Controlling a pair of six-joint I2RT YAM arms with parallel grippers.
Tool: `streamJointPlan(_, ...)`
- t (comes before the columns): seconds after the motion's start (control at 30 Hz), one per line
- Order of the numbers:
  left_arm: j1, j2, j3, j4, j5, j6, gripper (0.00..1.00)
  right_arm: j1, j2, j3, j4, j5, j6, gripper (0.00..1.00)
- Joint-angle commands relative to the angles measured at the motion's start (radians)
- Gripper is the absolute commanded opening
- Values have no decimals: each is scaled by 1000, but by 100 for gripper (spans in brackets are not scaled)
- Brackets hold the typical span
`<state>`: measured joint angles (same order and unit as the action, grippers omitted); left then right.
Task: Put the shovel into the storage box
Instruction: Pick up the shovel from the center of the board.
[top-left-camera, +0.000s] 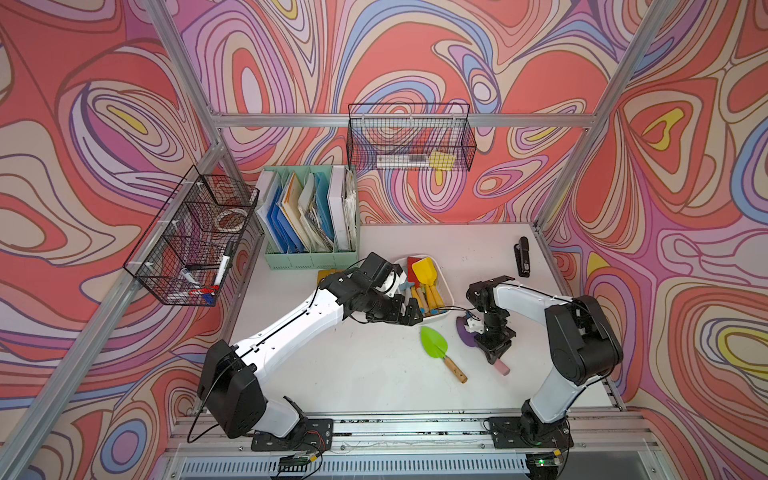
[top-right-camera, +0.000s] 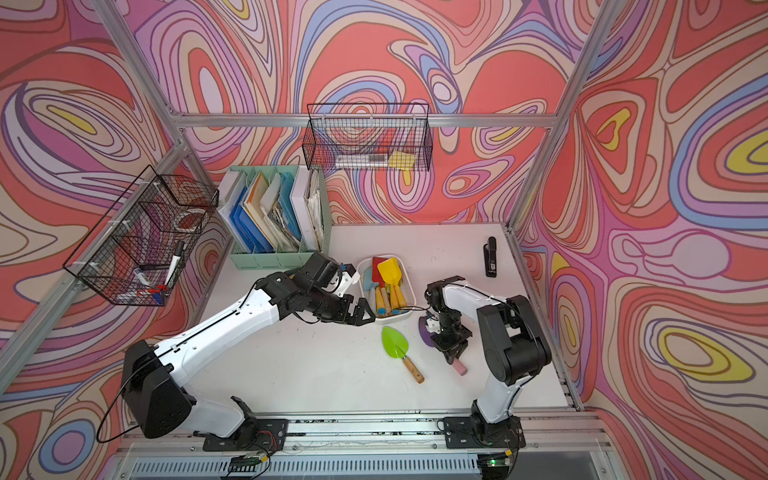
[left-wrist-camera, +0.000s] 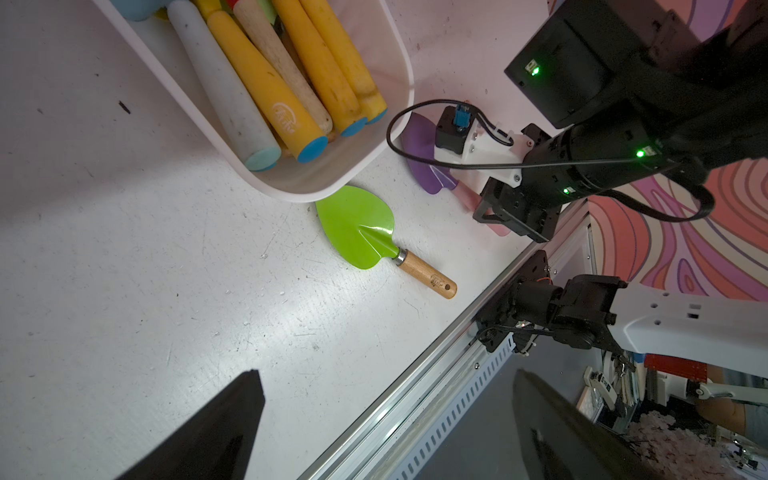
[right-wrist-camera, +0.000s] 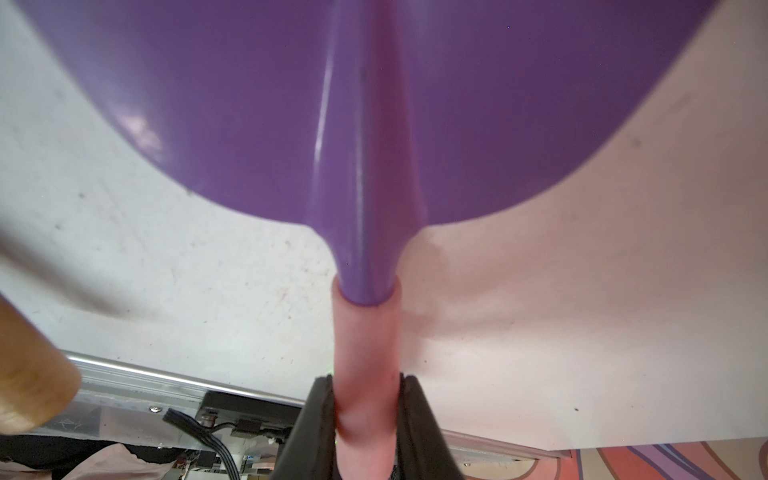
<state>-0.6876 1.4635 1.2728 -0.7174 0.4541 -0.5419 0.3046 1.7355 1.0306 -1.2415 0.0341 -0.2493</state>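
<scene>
Pickup step: right gripper (right-wrist-camera: 365, 419) clamped on purple shovel (right-wrist-camera: 374, 104) pink handle; next, lift, carry to storage box (top-left-camera: 448, 286)

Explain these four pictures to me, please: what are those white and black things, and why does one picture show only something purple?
They are two robot arms bolted to a rail at the near edge of a white table. Two pictures come from two cameras overhead; the other two from small cameras on each arm's wrist. The purple close-up is the right wrist's view: the right gripper, a two-fingered clamp, is shut on the pink handle of a purple plastic shovel. The left gripper hangs open beside a shallow white plastic tub that already holds several toy shovels. A green-bladed shovel with a wooden handle lies loose on the table, and a black stapler sits further back.
</scene>
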Motion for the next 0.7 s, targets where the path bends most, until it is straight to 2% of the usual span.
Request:
streamJointPlan(0.0, 3, -9, -15, 8, 12, 16, 99, 7, -48, 29, 10, -14, -2, 9)
streamJointPlan(0.33, -10, 17, -67, 131, 93, 6, 99, 5, -150, 48, 15, -27, -4, 8)
streamJointPlan(0.67, -106, 88, -78, 314, 54, 0, 96, 5, -237, 195, -58, -35, -13, 8)
